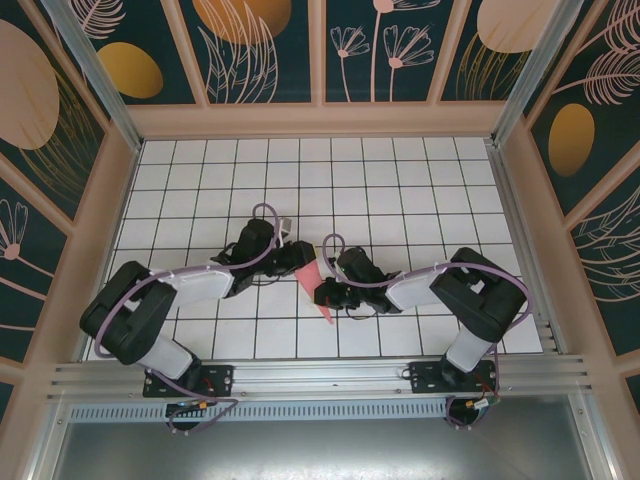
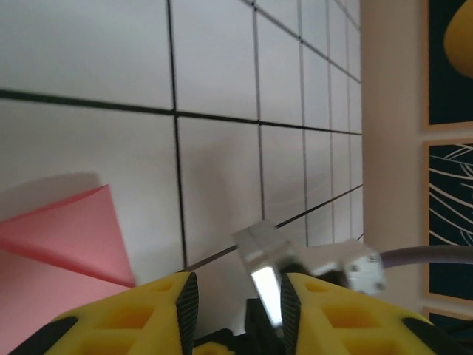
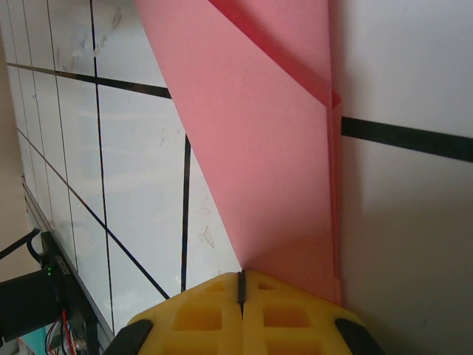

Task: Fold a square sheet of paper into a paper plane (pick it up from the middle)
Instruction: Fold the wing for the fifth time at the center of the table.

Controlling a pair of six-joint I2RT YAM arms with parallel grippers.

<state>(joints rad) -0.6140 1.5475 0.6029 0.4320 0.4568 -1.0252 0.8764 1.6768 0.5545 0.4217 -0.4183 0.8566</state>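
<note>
Two grippers: the left gripper (image 1: pixel 298 258) and the right gripper (image 1: pixel 328 292) meet nose to nose at the middle of the white tiled table (image 1: pixel 400 180), with the paper sheet (image 1: pixel 311 273) between them.
Sheet shape: folded to a narrow wedge, with the broad end by the left gripper and the sharp tip toward the arm bases.
Long axis: runs far to near, slanting a little to the right at the tip.
Key relation: the right gripper is against the sheet, while the left one sits just beside the broad end.
Left wrist view: the paper sheet (image 2: pixel 66 237) lies off to the left of the gripper, one corner close to the nearer yellow finger (image 2: pixel 148 314), and none of it is in the gap.
Left gripper (image 2: pixel 236 285): jaws stand a modest way apart and hold nothing; a pale metal block (image 2: pixel 260 248) with a grey cable (image 2: pixel 429 255) shows ahead of the gap.
Right gripper (image 3: pixel 242 277): fingers pressed together to a hairline seam. The paper sheet (image 3: pixel 259 148) begins right at the tips, and I cannot tell whether a layer is pinched or only pressed down.
Paper: thin, matt, salmon pink-red, with a darker overlapping flap and a straight crease along one long edge.
Table: smooth white tiles with black grid lines.
Fingers: yellow, blocky, ribbed with hollows, with dark pads.
Likely need: the left arm probably has to shift sideways onto the broad end.
</note>
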